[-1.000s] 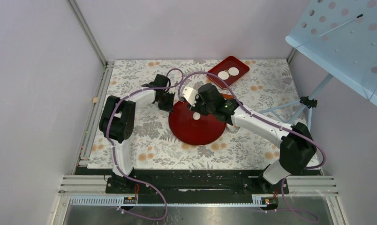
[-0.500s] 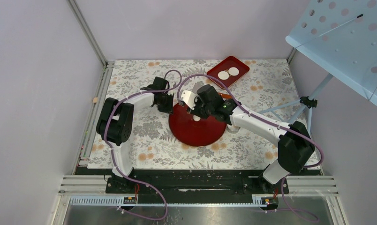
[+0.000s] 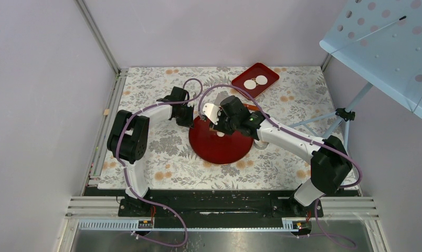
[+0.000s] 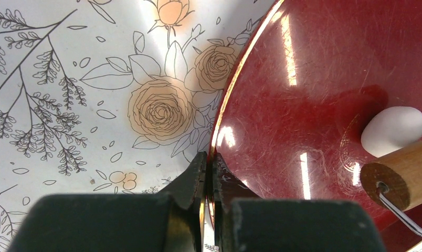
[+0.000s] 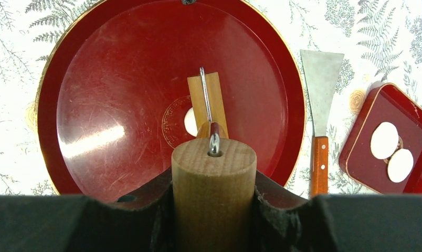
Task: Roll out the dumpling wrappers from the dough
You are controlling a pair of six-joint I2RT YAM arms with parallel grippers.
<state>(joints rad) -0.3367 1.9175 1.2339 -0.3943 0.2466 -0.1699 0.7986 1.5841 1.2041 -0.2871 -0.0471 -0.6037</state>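
Observation:
A small white lump of dough [image 4: 393, 130] lies near the middle of the round red plate [image 3: 219, 149]. In the right wrist view the dough [image 5: 190, 122] peeks out beside the wooden roller [image 5: 208, 100], which rests against it. My right gripper [image 5: 214, 181] is shut on the roller's wooden handle [image 5: 214, 199]. My left gripper [image 4: 209, 157] is shut on the plate's left rim [image 4: 227, 113]. Two flat white dumpling wrappers [image 3: 250, 84] [image 3: 261, 80] lie in the small red tray [image 3: 271, 73] at the back.
A metal spatula [image 5: 320, 79] with an orange handle [image 5: 319, 165] lies on the floral cloth between the plate and the tray [image 5: 356, 157]. A blue perforated stand [image 3: 387, 42] hangs over the right back corner. Walls enclose the table on three sides.
My right gripper has shifted slightly toward the front of the plate with the roller, now covering part of the dough. The left gripper stays on the rim.

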